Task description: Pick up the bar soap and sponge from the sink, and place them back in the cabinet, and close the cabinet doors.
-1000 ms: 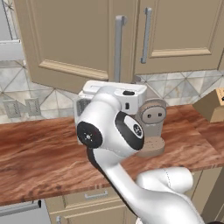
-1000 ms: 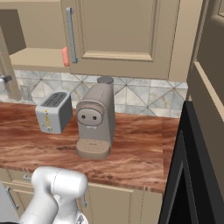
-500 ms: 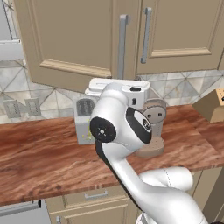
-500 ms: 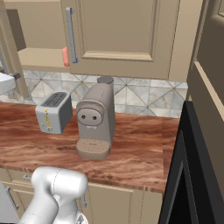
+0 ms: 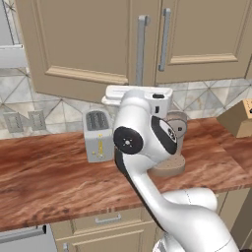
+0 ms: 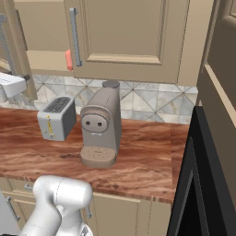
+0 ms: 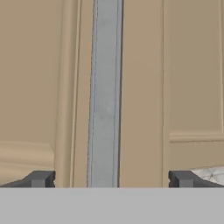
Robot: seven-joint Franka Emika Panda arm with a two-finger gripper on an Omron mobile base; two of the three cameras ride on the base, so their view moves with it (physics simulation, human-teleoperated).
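Working on the last step, by the look of things: closing the cabinet doors (image 5: pixel 88 44). Holding the tool (image 7: pixel 111 180) up above the toaster (image 5: pixel 98 135) and just to its right, pointing straight at the door fronts. Keeping the jaws spread as wide as possible, gripping nothing. Framing a vertical silver handle (image 7: pixel 105 96) between the two dark fingertips (image 7: pixel 41 178) in the hand view, slightly left of centre and not touching either one.

Showing the bar soap (image 6: pixel 68 60) as a small salmon-pink shape above the toaster, sitting on the floor of the cabinet (image 6: pixel 41 60) and peeking out past the edge of the closed right-hand door. Judging from that, the soap part of the job looks done. Standing ajar above and left of the toaster, going by the right base view: the same door leaf that the gripper faces, seen nearly edge-on.

Sitting idle on the worktop (image 5: pixel 44 172), just right of the toaster: a beige coffee machine (image 6: pixel 101 124).

Calling next, probably, for pressing forward against the door panel or handle above the toaster and swinging the leaf shut. Needing care to avoid jamming a fingertip behind the handle bar, and to avoid catching the soap near the door edge. Not possible to tell how far the faced door is from shut.
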